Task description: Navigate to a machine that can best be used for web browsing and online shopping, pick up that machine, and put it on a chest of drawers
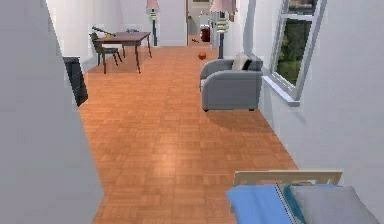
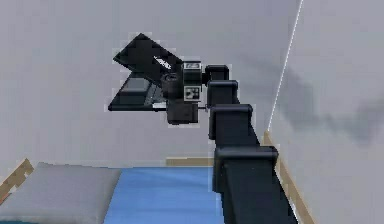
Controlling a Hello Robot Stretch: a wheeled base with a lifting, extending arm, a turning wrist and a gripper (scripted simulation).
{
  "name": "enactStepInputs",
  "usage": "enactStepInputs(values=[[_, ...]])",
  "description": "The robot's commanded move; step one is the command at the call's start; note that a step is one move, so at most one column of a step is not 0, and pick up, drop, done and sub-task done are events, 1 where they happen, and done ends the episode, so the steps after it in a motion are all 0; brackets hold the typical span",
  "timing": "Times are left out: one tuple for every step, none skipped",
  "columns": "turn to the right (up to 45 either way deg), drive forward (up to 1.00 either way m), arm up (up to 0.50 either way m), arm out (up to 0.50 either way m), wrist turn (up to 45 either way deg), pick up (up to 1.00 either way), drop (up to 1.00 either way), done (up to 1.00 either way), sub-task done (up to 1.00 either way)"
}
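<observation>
Above wood-framed bed with blue blanket, black open laptop hangs clear, held by fingers of dark arm. Pickup looks done; drive to chest of drawers and placing remain.

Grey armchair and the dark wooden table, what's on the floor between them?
Orange-brown plank floor with a small orange ball on it separates the grey armchair from the dark wooden table, seen in the forward view.

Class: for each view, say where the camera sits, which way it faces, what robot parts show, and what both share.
Forward view: on the robot, facing ahead and down over wood floor toward a grey armchair.
Arm side view: on the body, facing sideways; arm and claw holding a laptop.
Shared: the blue-covered bed.
</observation>
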Motion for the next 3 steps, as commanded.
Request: enactStepInputs(values=[[0.0, 0.0, 0.0, 0.0, -45.0, 0.0, 0.0, 0.0, 0.0], [0.0, 0.0, 0.0, 0.0, -45.0, 0.0, 0.0, 0.0, 0.0], [0.0, 0.0, 0.0, 0.0, -30.0, 0.0, 0.0, 0.0, 0.0]])
